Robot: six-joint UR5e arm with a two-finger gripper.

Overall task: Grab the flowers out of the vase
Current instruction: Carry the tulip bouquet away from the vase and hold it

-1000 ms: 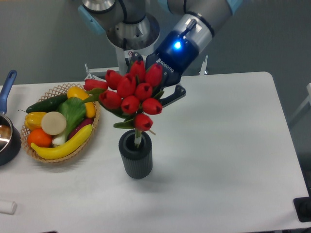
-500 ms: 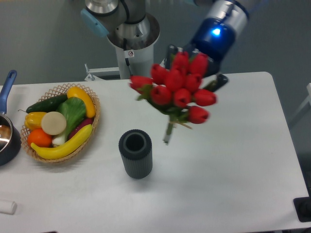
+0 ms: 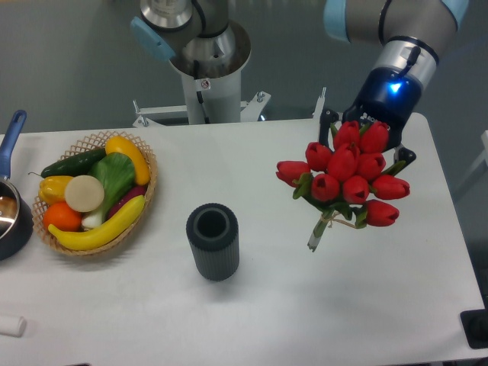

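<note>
Flowers (image 3: pixel 347 177) out of vase (image 3: pixel 213 241), held in air well right of it. Gripper (image 3: pixel 366 137) behind blooms, clamped on flowers. Probably light, top-heavy, soft; best held at tied stems.

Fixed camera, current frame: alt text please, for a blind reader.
A robot gripper holds a bunch of red tulips in the air, right of an empty dark grey ribbed vase on a white table. A wicker basket of fruit and vegetables sits at left.
</note>
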